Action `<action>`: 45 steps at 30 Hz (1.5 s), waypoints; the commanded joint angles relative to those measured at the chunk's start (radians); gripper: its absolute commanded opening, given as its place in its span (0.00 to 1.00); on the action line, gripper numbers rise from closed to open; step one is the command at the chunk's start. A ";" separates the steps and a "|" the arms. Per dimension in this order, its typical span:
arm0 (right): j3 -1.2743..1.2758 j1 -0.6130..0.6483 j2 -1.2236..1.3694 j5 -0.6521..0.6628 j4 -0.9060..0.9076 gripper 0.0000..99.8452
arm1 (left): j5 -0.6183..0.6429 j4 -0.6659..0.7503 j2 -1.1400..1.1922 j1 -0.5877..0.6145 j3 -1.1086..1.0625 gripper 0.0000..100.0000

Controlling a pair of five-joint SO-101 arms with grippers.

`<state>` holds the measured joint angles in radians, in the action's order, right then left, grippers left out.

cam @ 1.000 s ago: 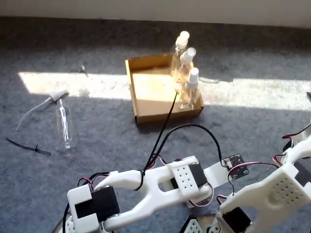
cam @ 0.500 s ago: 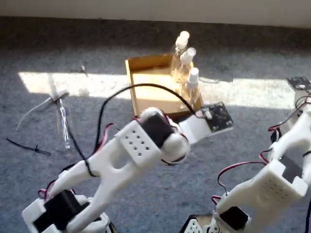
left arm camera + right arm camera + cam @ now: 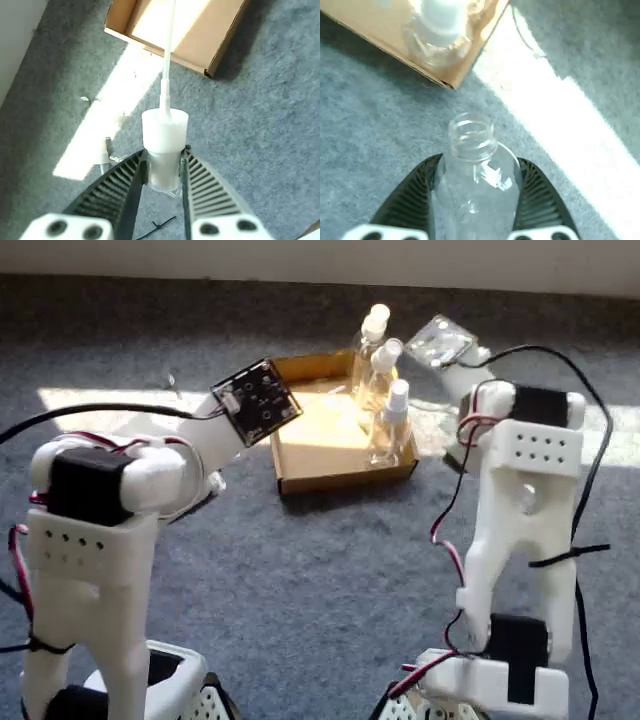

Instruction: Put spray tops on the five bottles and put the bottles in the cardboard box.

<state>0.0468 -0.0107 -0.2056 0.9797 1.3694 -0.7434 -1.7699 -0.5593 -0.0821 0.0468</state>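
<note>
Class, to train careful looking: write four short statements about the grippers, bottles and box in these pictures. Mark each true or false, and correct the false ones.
1. The left gripper holds a spray top with its tube pointing away. True.
2. The bottle in the right gripper already has a top on. False: its neck is open.
3. In the high view, three bottles with tops on stand in a row at the box's right side. True.
4. The box lies on a bare wooden table. False: it lies on grey carpet.
</note>
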 commanded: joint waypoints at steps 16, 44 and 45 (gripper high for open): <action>0.929 0.242 -0.857 0.227 -0.470 0.00 | -0.311 -0.005 -0.070 -0.030 -0.260 0.00; 0.937 0.481 -0.981 0.103 -0.354 0.00 | -0.081 0.068 -0.065 -0.298 -0.226 0.00; 0.937 0.481 -0.981 0.104 -0.357 0.00 | -0.072 0.078 -0.065 -0.300 -0.228 0.00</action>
<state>0.9889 0.4572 -1.1707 1.0994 1.0104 -0.8569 -1.7315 -0.6114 -0.3644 -0.2294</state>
